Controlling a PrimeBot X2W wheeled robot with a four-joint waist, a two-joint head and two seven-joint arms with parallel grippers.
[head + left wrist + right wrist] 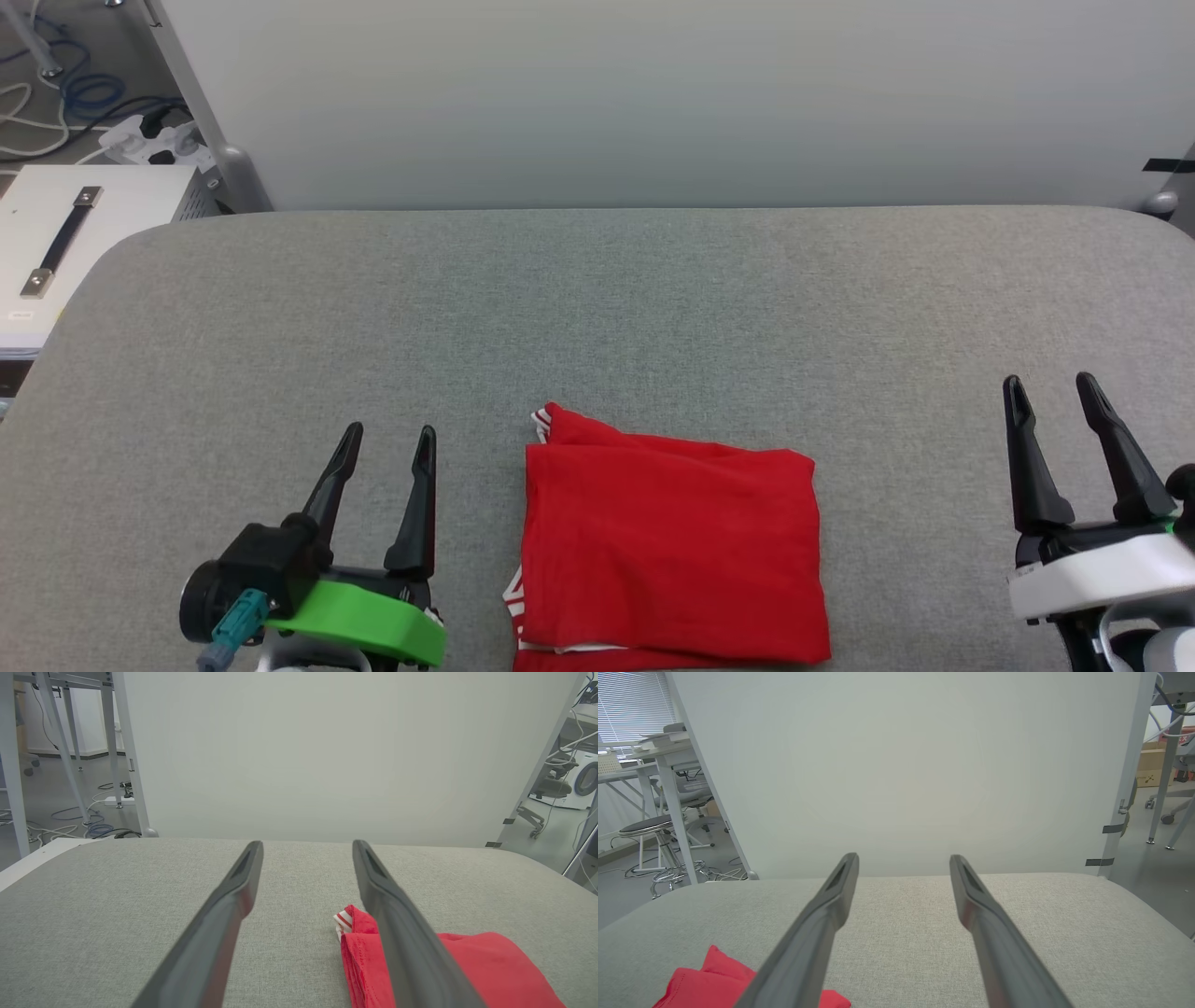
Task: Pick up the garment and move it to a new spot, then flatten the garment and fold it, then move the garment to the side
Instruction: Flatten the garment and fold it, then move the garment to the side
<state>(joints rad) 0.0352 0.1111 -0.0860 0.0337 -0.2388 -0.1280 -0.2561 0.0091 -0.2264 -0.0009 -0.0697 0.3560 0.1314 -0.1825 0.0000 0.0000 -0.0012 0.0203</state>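
We see a red garment (672, 551), its trim striped red and white, on a grey table (597, 308).

1. No text, number or brand can be read anywhere.
2. The folded red thin-fabric garment (672, 551) shows plain red cloth on top, with only striped trim at its left edge (no lettering on the exposed side).
3. The small white label (19, 315) on the white metal case (121, 201), far left, is too small to read.
4. The brown cardboard box (1150, 767), far right, bears dark marks too blurred to read.
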